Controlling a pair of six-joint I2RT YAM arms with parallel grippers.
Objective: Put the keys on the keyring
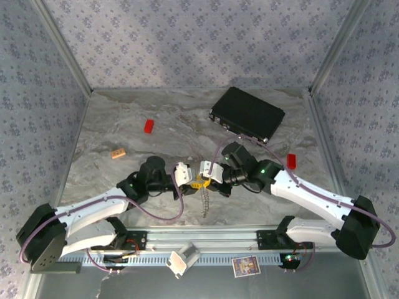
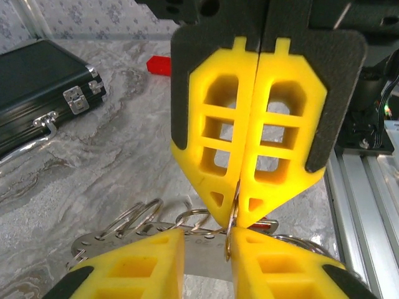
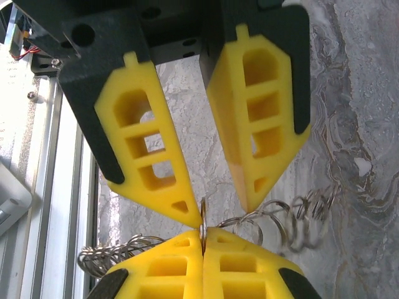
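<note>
Centrally, nearward of the large flat black case (image 1: pixel 247 114), hangs the thin silvery metal keyring (image 1: pixel 204 200), a chain of small wire loops. It is caught where the two fingertip pairs meet, and its loose end trails away from the case toward the arm bases.

Right gripper (image 3: pixel 202 232): yellow fingers pressed flat together. One thin loop of the keyring (image 3: pixel 202 215) stands edge-on in their seam, so it is clamped on it. The left wrist view agrees: right gripper (image 2: pixel 237 218) has its tips together and the loop runs down from them.

Left gripper (image 3: pixel 221 213): fingers apart, a plain gap between the tips. The pinched loop stands in that gap, close to one tip; whether it touches that tip I cannot tell. From its own wrist the left gripper (image 2: pixel 209 233) shows the same gap. More keyring loops (image 2: pixel 137 218) fan out on the case side.

Keys: cannot be made out among the loops.

Around, on the grey marbled table (image 1: pixel 187 124):
- a plain red block (image 1: pixel 149 126) left of the case, well apart
- a second plain red block (image 1: pixel 291 161) near the case's near-right corner
- a tan-orange block (image 1: pixel 118 152) farther left of the case and nearer the arms
</note>
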